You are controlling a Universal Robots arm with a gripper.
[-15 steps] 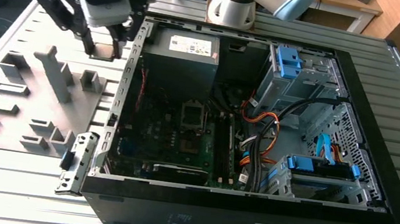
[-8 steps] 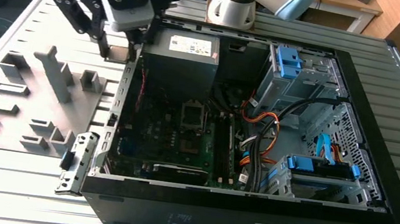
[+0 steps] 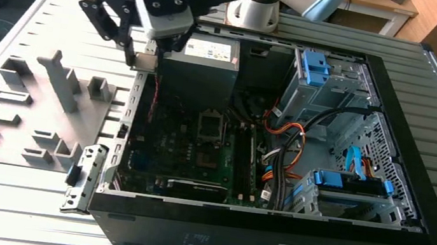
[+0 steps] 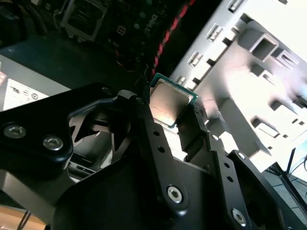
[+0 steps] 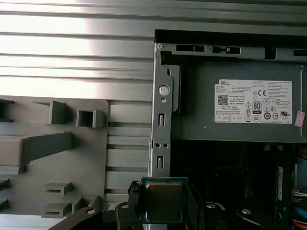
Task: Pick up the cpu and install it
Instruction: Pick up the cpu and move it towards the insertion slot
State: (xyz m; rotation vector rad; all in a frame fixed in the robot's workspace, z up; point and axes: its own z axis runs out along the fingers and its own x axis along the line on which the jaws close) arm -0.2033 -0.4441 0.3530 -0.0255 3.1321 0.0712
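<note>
Clamps the cpu [image 4: 175, 96] by its edges in the hand [image 4: 169, 108], over the case wall [image 3: 135, 107] at the exterior view's left, beside the power supply [image 3: 200, 68]. Best kept level and squared to the socket [image 3: 210, 124].

One cpu [image 4: 169, 101], one claw [image 3: 145, 59], one computer case [image 3: 272, 233]

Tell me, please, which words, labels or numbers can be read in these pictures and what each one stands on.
White label on the grey metal box: a logo word, certification marks and rows of fine print, too small to read reliably.
Strip sticker on a black part inside the case: too small to read.
Cpu, held in the claw: no print can be made out on its metal top.
</note>
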